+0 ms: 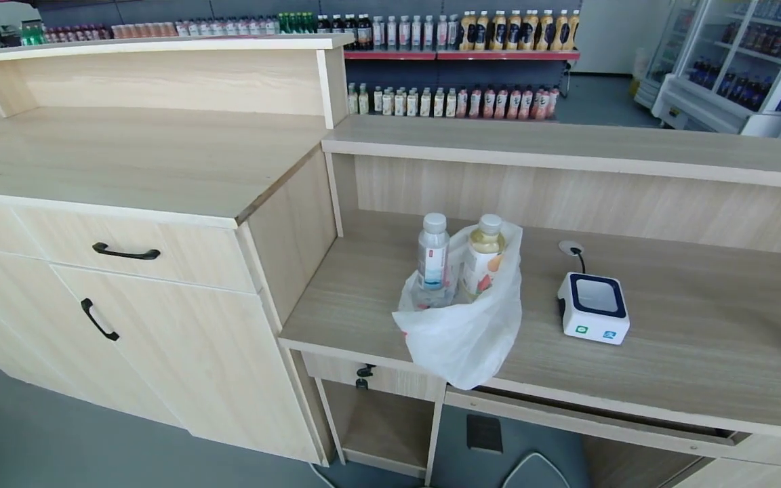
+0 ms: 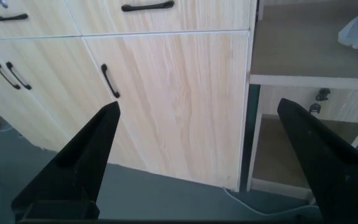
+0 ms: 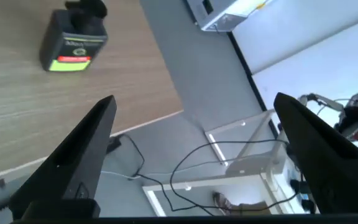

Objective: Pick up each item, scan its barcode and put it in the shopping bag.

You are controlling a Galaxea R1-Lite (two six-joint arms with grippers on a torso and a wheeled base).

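Shopping bag [image 1: 462, 325] with two bottles [image 1: 433, 254] at counter [image 1: 668, 352] front edge; left end effector [image 2: 198, 102], right end effector [image 3: 194, 96] agape.

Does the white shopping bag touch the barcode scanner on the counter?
Apart. The head view shows a strip of bare counter between the shopping bag and the scanner.

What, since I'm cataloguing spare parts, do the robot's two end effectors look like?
Both look alike. The left end effector has two matte black fingers, broad at the base and tapering like wedges to pointed tips, with plain unmarked faces. The right end effector has the same black wedge-shaped fingers.
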